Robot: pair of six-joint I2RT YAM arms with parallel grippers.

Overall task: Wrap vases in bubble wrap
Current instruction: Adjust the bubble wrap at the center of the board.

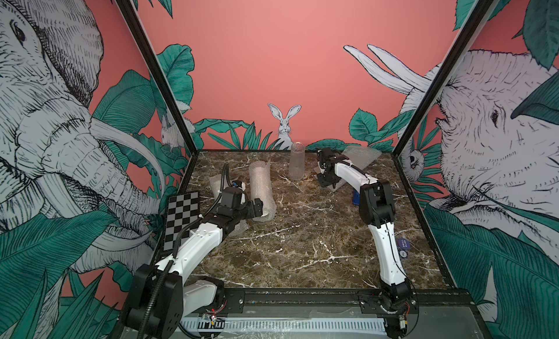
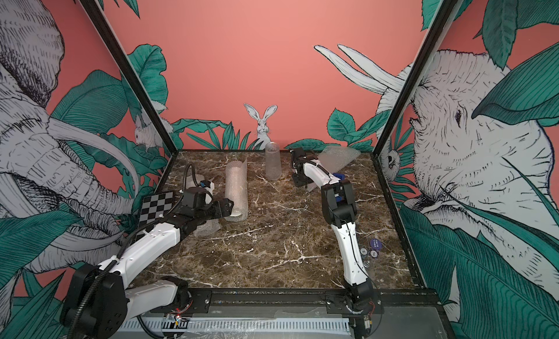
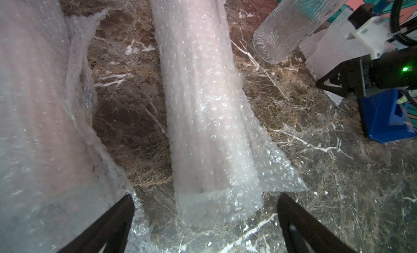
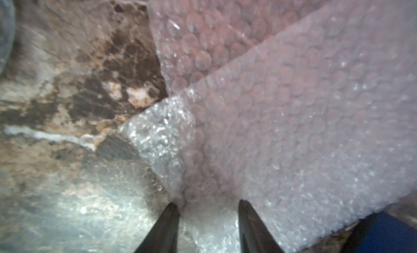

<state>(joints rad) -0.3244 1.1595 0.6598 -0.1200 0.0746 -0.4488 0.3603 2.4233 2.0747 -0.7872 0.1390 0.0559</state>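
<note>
Two vases lie wrapped in bubble wrap on the marble table: a long roll [image 1: 261, 189] [image 3: 209, 105] in the middle-left and a second bundle [image 1: 217, 183] [image 3: 33, 105] partly behind my left arm. The clear glass vase [image 1: 297, 162] [image 2: 273, 162] stands bare near the back. My left gripper [image 1: 258, 209] [image 3: 205, 196] is wide open at the near end of the long roll, touching nothing. At the back right, my right gripper [image 1: 325, 183] [image 4: 207, 202] points down onto a corner of a loose bubble wrap sheet [image 1: 361, 157] [image 4: 293, 127]. Its jaws stand narrowed but apart, with wrap between them.
A blue tape dispenser [image 1: 356, 198] [image 3: 383, 118] sits behind my right arm's elbow. A checkerboard card [image 1: 181, 219] leans at the left edge. Small blue round tags [image 1: 403, 243] lie near the right edge. Printed walls enclose the table on three sides.
</note>
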